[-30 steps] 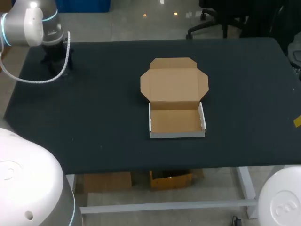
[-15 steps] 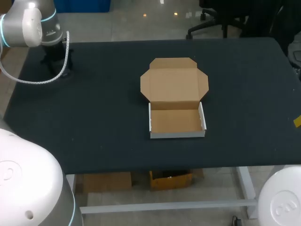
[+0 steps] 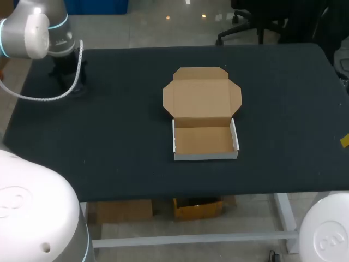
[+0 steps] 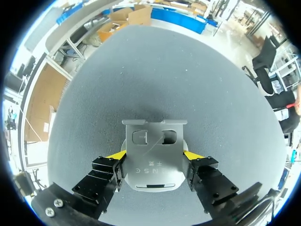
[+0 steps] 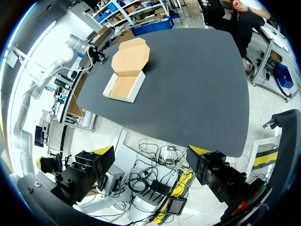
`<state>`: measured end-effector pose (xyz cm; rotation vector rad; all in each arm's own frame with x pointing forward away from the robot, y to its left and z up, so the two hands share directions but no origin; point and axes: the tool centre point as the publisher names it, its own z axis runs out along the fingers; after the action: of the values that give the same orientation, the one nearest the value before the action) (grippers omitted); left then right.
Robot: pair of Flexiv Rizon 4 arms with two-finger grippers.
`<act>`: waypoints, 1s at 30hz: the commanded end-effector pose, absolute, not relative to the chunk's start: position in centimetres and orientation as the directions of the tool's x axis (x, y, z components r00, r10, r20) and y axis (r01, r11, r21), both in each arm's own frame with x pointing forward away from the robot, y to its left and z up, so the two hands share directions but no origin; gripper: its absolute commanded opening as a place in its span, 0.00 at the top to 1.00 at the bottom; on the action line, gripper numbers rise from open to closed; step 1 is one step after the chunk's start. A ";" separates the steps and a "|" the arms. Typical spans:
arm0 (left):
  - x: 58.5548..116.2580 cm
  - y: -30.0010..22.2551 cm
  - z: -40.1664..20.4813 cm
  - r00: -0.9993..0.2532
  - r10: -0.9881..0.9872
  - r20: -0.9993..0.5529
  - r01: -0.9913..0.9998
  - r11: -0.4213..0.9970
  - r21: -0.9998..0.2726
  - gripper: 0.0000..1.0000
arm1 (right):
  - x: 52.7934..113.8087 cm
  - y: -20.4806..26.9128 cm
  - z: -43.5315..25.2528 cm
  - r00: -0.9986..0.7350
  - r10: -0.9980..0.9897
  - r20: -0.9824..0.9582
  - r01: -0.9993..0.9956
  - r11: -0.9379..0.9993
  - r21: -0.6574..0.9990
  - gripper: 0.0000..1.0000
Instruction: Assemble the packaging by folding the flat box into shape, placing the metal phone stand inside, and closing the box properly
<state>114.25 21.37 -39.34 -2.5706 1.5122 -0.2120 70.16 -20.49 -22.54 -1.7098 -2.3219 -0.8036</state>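
Cardboard box (image 3: pixel 203 114), brown inside with white outer walls, lies at the middle of the dark table (image 3: pixel 120 125). Its shallow tray (image 3: pixel 204 140) is already folded up, its lid (image 3: pixel 202 98) lies flat open behind the tray, and nothing is inside yet. Well away from the box, off to the left beyond its lid, the silver left arm (image 3: pixel 32 30) stands over the table. The wrist view shows the left jaws closed on the flat silver metal phone stand (image 4: pixel 153 157), one yellow fingertip (image 4: pixel 118 154) pressed against each side edge, while the stand seems to hang just above the table. The right jaws hang far from the box, out past the table's edge over the floor, spread wide and holding nothing. The likeliest trouble is the grip. Smooth thin metal held only by its edges could twist or slip on the long carry to the box. The tray looks light and nothing holds it down, so a stand coming in low or tilted could catch a wall, flatten it, or push the whole box askew. Letting go too high might make the stand bounce out. Compared with a second ago, the left arm's wrist has moved slightly nearer the box, and the box itself has not moved.
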 end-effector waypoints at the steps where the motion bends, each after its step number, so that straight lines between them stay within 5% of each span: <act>1: 112.5 20.7 -38.0 0.476 -0.879 0.035 -0.852 -0.470 -0.232 1.00 | 70.0 -20.5 -22.4 -0.340 0.841 0.420 0.921 0.208 0.330 0.00; 30: 105.0 15.1 -32.6 0.304 -0.953 -0.006 -0.915 -0.291 -0.281 1.00 | 70.0 -20.5 -22.4 -0.340 0.841 0.420 0.921 0.208 0.330 0.00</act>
<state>106.19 15.49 -33.51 -2.3763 1.7346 -0.2114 70.15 -20.49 -22.54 -1.7099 -2.3219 -0.8037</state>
